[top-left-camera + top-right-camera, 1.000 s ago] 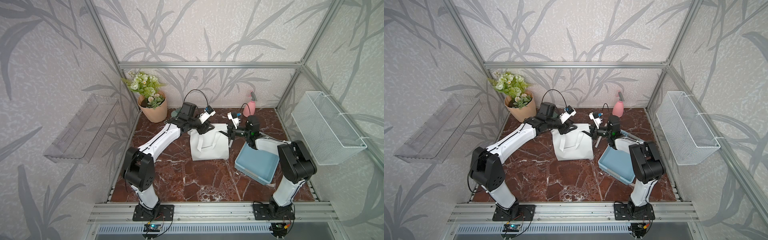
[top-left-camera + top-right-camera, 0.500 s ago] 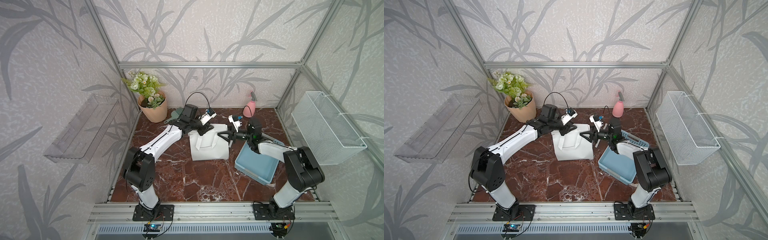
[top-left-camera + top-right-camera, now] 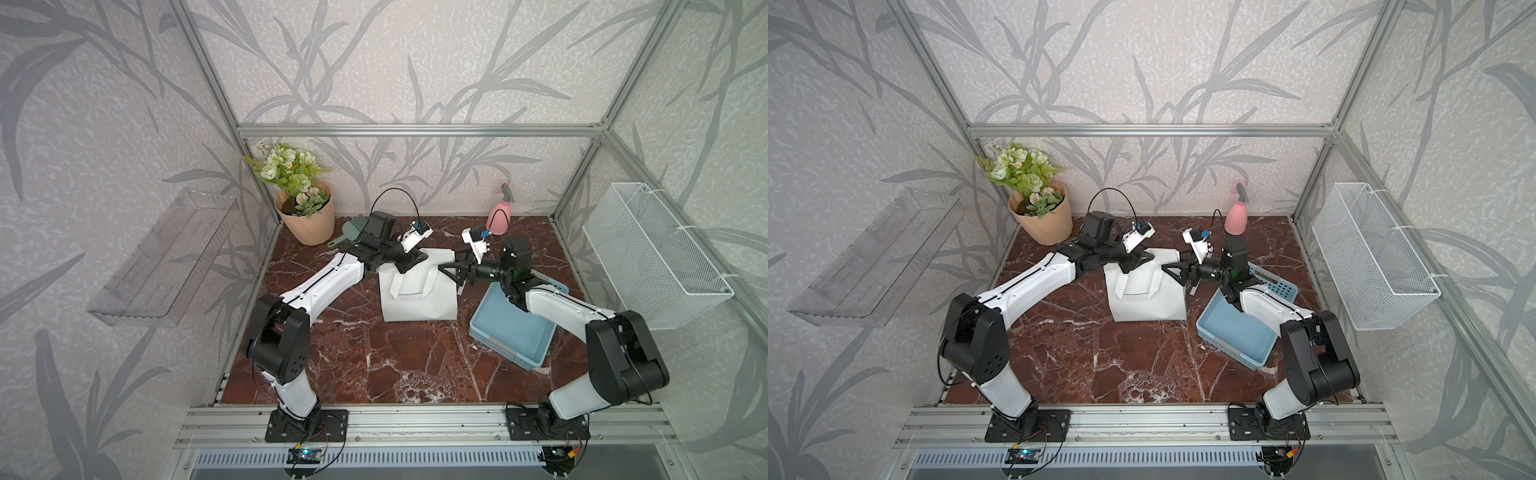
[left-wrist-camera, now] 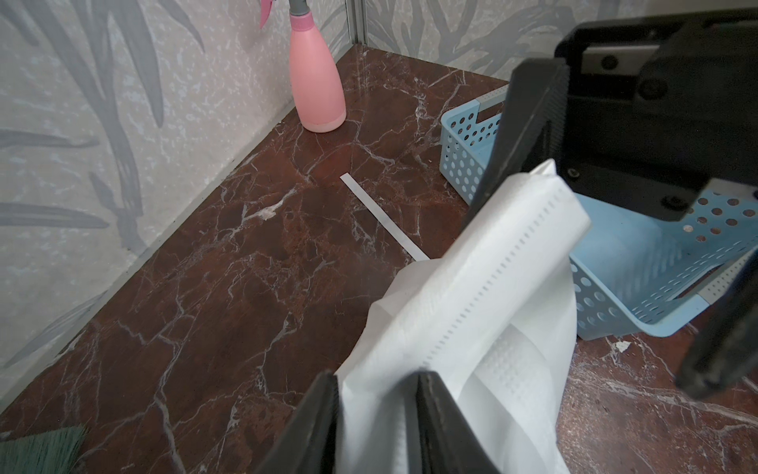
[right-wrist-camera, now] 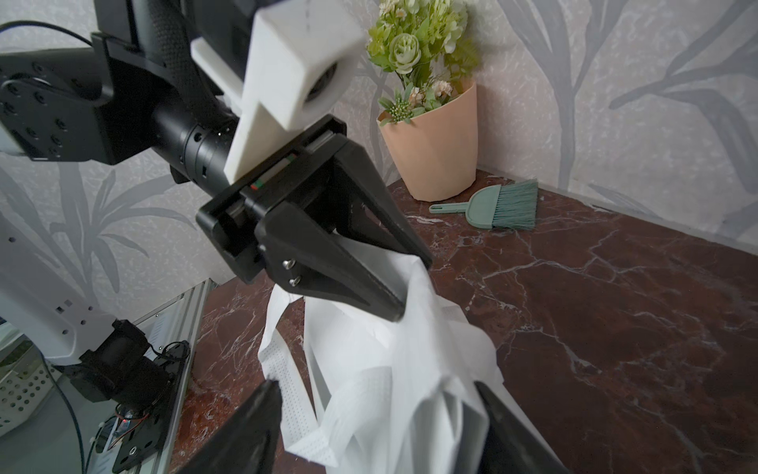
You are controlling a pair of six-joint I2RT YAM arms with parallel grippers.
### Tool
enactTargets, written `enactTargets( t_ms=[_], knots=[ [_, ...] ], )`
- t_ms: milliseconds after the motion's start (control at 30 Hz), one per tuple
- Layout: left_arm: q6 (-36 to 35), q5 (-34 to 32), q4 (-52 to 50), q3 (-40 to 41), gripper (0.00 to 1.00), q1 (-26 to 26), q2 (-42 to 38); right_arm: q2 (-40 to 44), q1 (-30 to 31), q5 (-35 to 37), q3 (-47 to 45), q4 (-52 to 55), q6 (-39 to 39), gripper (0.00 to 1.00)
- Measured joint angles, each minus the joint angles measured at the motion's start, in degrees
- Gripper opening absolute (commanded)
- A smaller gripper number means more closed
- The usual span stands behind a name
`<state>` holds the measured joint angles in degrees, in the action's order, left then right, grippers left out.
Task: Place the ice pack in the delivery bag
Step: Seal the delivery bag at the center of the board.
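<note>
Early stage: left gripper (image 5: 410,289) is part open around the delivery bag's top edge, right gripper (image 5: 375,385) gapes wide around loose bag fabric, clamping nothing; ice pack not visible anywhere, so placing is not yet done.

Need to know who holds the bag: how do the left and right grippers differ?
The left gripper is part open around the delivery bag's fabric; the right gripper stands wider open, fabric loose between its jaws. The left reaches from the flowerpot side, the right from the blue tray side. Both are at the bag's top.
</note>
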<state>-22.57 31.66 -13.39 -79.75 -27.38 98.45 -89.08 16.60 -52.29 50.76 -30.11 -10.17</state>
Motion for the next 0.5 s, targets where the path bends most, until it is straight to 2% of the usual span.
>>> enactTargets(
  t_ms=[100, 167, 300, 433, 500],
  knots=[
    [-0.1, 0.0, 0.0, 0.5, 0.37, 0.0, -0.7, -1.3, 0.0, 0.1, 1.6, 0.0, -0.5, 0.70],
    [-0.3, 0.0, 0.0, 0.8, 0.39, 0.0, -1.0, -2.3, 0.0, -0.1, 2.3, 0.2, -0.8, 0.64],
    [-0.5, 0.0, 0.0, 1.0, 0.40, 0.0, -1.3, -4.1, 0.0, -0.3, 2.9, 0.8, -0.6, 0.36],
    [-0.9, -0.1, -0.2, 1.1, 0.43, 0.0, -1.5, -5.1, 0.0, -0.7, 2.9, 1.3, -1.0, 0.03],
    [-1.1, -0.2, -0.4, 1.2, 0.48, 0.0, -1.6, -5.2, 0.0, -0.7, 2.9, 1.1, -1.4, 0.00]
  ],
)
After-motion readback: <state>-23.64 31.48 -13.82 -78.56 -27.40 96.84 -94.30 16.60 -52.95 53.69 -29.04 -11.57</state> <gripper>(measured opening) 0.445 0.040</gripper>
